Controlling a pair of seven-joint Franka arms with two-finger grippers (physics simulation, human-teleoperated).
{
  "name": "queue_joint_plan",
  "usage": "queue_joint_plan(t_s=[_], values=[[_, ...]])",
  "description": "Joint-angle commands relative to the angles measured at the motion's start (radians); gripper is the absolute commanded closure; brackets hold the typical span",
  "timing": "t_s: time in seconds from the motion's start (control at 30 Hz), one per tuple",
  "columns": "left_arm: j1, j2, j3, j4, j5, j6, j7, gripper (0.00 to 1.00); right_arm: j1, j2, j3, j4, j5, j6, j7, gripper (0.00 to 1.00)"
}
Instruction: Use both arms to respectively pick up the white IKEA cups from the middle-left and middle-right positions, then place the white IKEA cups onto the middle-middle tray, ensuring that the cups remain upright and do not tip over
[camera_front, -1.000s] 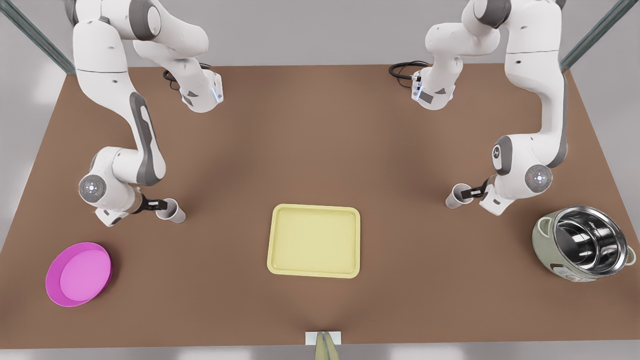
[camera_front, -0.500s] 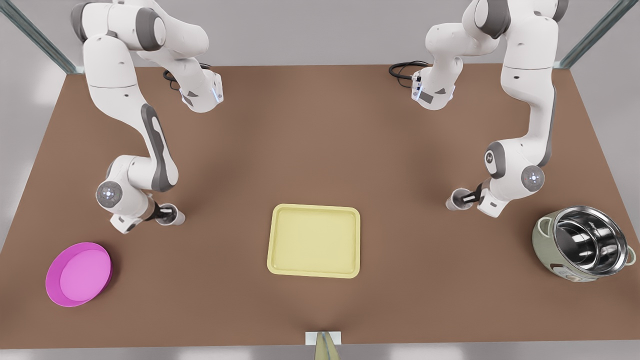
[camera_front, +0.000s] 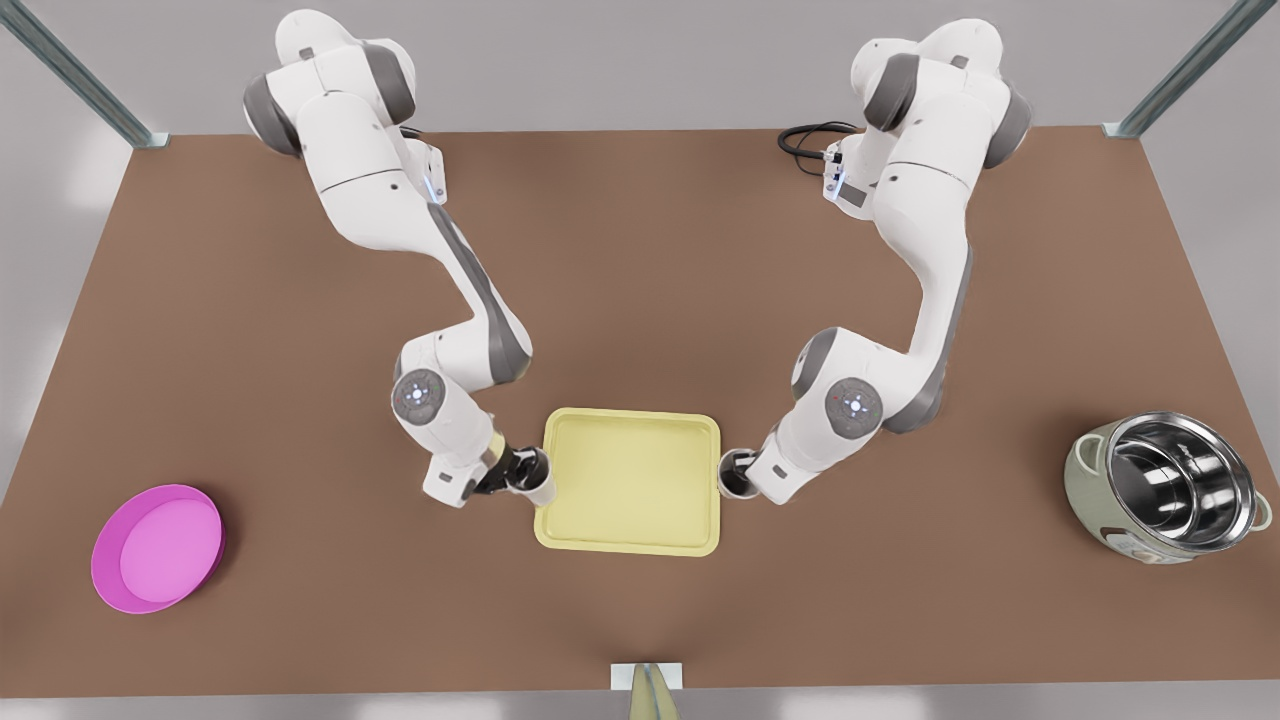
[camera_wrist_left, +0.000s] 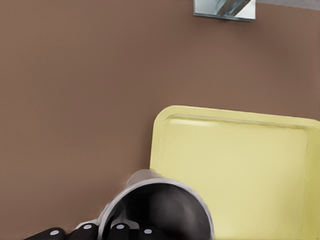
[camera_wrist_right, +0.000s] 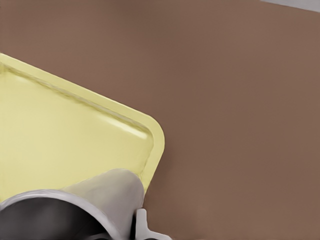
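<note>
Now the left gripper (camera_front: 522, 472) holds one white cup (camera_front: 533, 474) upright just at the edge of the pale yellow tray (camera_front: 630, 520), and the right gripper (camera_front: 745, 474) holds the other white cup (camera_front: 736, 474) at the opposite edge. Between the two pincers the flat tray with rounded corners has nothing inside. All stands on a smooth brown table (camera_front: 640, 280).

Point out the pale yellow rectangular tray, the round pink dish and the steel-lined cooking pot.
Pale yellow rectangular tray (camera_front: 630, 480): front view, bare floor.
Round pink dish (camera_front: 157, 547): front view, inner floor.
Steel-lined cooking pot (camera_front: 1180, 478): front view, shiny inside.
</note>
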Motion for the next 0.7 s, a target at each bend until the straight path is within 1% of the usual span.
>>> queue_joint_plan(t_s=[0.0, 0.07, 0.13, 0.2, 0.43, 0.47, 0.53, 0.57, 0.67], values=[[-0.034, 0.071, -0.025, 0.096, 0.019, -0.069, -0.921, 0.79, 0.032, 0.008, 0.000, -0.001, 0.005, 0.002, 0.419, 0.79], [-0.041, 0.129, -0.070, 0.147, 0.019, -0.059, -0.919, 0.79, 0.047, 0.034, 0.000, -0.001, 0.004, 0.004, 0.439, 0.79], [-0.061, 0.171, -0.068, 0.170, 0.021, -0.050, -0.918, 0.79, 0.057, 0.059, 0.001, -0.002, 0.001, -0.004, 0.437, 0.79], [-0.061, 0.198, -0.068, 0.161, 0.042, -0.027, -0.916, 0.79, 0.061, 0.075, 0.001, 0.004, -0.007, -0.007, 0.436, 0.79], [-0.055, 0.223, -0.068, 0.159, 0.042, -0.023, -0.907, 0.78, 0.077, 0.123, 0.001, 0.042, 0.001, 0.002, 0.430, 0.79], [-0.054, 0.223, -0.068, 0.159, 0.042, -0.023, -0.907, 0.20, 0.080, 0.125, 0.000, 0.050, -0.005, 0.004, 0.437, 0.00], [-0.052, 0.221, -0.068, 0.158, 0.042, -0.023, -0.909, 0.03, 0.083, 0.122, 0.000, 0.051, -0.007, 0.002, 0.428, 0.00], [-0.051, 0.220, -0.068, 0.150, 0.042, -0.023, -0.909, 0.00, 0.083, 0.122, 0.000, 0.051, -0.007, 0.002, 0.428, 0.00], [-0.049, 0.215, -0.070, 0.136, 0.041, -0.024, -0.909, 0.00, 0.083, 0.115, 0.000, 0.051, -0.007, 0.001, 0.427, 0.00]])
